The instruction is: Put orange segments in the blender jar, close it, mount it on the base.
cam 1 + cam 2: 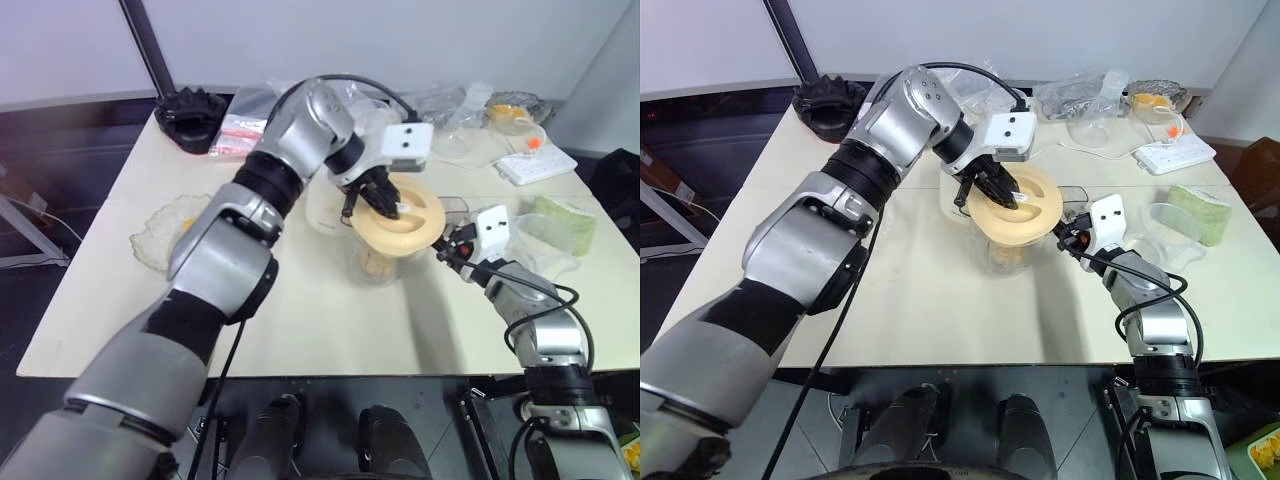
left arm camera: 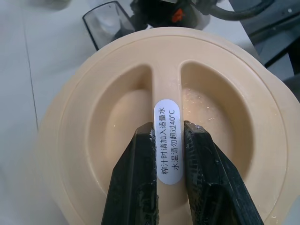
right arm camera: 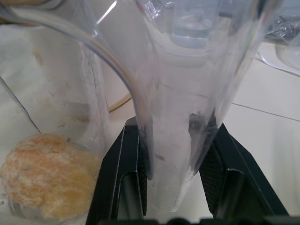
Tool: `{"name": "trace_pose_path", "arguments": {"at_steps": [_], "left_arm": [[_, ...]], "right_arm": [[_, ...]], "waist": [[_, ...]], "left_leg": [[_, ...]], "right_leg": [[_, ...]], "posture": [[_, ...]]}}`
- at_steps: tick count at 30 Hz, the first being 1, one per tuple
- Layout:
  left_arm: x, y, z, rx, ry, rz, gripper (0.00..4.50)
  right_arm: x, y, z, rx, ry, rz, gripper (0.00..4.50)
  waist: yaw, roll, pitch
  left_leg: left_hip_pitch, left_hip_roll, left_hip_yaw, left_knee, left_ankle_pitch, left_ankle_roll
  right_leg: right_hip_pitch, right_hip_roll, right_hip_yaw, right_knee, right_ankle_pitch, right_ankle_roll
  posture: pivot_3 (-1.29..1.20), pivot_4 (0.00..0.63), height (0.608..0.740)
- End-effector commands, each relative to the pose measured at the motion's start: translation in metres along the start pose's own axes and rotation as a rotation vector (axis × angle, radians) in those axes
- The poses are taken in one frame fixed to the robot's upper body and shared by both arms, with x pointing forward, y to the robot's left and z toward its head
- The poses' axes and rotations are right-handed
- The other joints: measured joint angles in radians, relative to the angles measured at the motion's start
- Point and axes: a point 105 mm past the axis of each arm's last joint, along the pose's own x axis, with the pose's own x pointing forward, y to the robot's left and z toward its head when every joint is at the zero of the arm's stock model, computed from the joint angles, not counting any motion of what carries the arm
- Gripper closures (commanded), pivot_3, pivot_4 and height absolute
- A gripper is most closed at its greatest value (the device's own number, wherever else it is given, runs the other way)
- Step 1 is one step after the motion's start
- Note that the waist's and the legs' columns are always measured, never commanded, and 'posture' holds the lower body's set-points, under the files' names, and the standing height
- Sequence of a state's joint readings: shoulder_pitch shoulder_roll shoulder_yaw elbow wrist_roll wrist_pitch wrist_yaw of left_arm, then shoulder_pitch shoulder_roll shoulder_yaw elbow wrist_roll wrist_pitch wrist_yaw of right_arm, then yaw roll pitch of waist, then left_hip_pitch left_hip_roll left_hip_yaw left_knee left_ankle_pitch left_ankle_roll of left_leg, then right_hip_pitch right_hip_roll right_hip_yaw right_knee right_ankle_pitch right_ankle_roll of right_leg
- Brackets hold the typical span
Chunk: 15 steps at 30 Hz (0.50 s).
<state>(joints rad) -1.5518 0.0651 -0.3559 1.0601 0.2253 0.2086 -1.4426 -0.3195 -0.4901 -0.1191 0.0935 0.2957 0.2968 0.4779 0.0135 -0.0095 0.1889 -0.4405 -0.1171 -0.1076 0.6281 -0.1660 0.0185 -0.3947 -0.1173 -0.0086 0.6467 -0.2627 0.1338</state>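
On the worktop (image 1: 330, 330), the left end effector (image 2: 168, 154) pinches the lid (image 1: 398, 215)'s ridge; the right end effector (image 3: 176, 154) clasps the blender jar (image 3: 178, 70)'s handle. Uneven pressing could tip the jar.

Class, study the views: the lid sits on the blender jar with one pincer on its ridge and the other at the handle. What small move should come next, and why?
Probably twist the lid to seat it. The left pincer pinches its centre ridge, while the right pincer brackets the blender jar handle, steadying it. An orange segment lies inside.
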Motion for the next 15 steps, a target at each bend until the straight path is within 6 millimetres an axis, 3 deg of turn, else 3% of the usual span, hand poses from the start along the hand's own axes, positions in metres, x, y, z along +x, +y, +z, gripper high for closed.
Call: {"name": "trace_pose_path", "arguments": {"at_steps": [1, 7, 12, 15], "left_arm": [[0.021, 0.005, -0.02, -0.18, 0.029, 0.103, 4.26], [0.038, 0.003, -0.032, -0.384, 0.067, 0.188, 4.26], [0.04, -0.002, -0.034, -0.428, 0.068, 0.194, 4.26], [0.039, 0.0, -0.038, -0.445, 0.08, 0.224, 4.26]], "right_arm": [[-0.001, 0.01, 0.014, -0.046, -0.047, 0.039, 3.58], [0.002, 0.009, 0.015, -0.047, -0.047, 0.032, 3.58], [0.004, 0.008, 0.017, -0.05, -0.05, 0.035, 3.58], [0.004, 0.007, 0.017, -0.059, -0.046, 0.035, 3.58]], "waist": [[0.002, 0.0, 0.0], [0.008, 0.002, -0.001], [0.012, 0.006, -0.004], [0.011, 0.011, -0.009]], "left_leg": [[0.0, 0.0, 0.0, 0.0, 0.0, 0.0], [0.005, -0.005, -0.004, 0.001, -0.001, -0.002], [0.015, -0.006, -0.006, -0.001, -0.002, -0.002], [0.014, -0.006, -0.006, -0.001, -0.002, -0.002]], "right_leg": [[0.0, 0.0, 0.0, 0.0, 0.0, 0.0], [0.005, -0.003, -0.001, -0.001, -0.003, 0.004], [0.021, -0.004, 0.001, -0.006, -0.008, 0.004], [0.021, -0.004, 0.001, -0.009, -0.008, 0.004]], "posture": [[0.0, 0.15, 0.74], [0.0, 0.15, 0.74], [0.0, 0.15, 0.74], [0.0, 0.15, 0.74]]}}
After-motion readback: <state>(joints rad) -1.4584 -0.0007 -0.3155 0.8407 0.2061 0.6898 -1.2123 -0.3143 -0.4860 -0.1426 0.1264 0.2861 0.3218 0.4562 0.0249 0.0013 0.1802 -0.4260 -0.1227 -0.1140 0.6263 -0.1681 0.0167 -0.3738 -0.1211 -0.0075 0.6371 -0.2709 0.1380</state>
